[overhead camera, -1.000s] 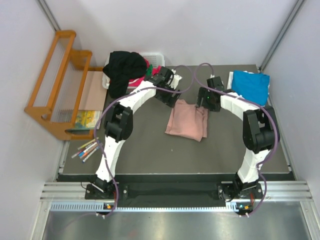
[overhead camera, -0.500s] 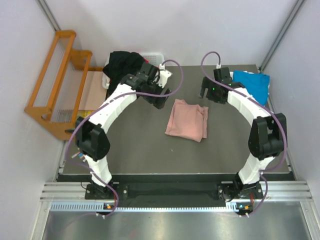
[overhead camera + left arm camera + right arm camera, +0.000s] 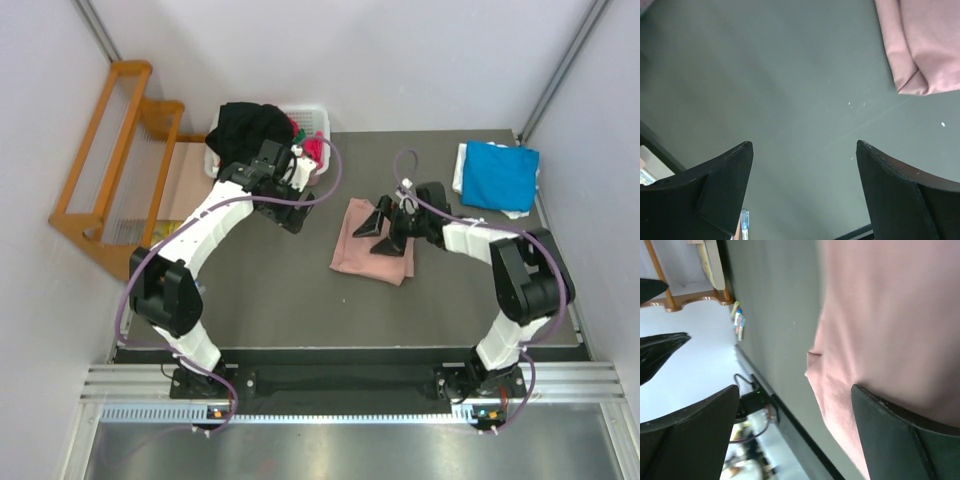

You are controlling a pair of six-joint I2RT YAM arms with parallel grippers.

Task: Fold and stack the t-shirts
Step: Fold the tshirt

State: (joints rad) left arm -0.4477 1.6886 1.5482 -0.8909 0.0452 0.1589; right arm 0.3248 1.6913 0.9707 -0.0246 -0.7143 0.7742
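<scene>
— So, how far along are they?

— Partway, I'd judge. The salmon-pink t-shirt lies folded into a rectangle mid-table. The blue t-shirt sits folded at the far right corner.

— Stacked?

— No, they're well apart. A black t-shirt hangs crumpled over the white basket, with a magenta one just beside it, both unfolded.

— And the grippers?

— The right gripper is low over the pink shirt with its fingers spread wide, pinching nothing. Both fingers are over the cloth; whether they touch, I can't tell. The left gripper is spread too, and empty, above bare tabletop near the shirt's corner.

— What's left, then?

— Probably putting pink with blue, then folding and adding the basket shirts.
</scene>
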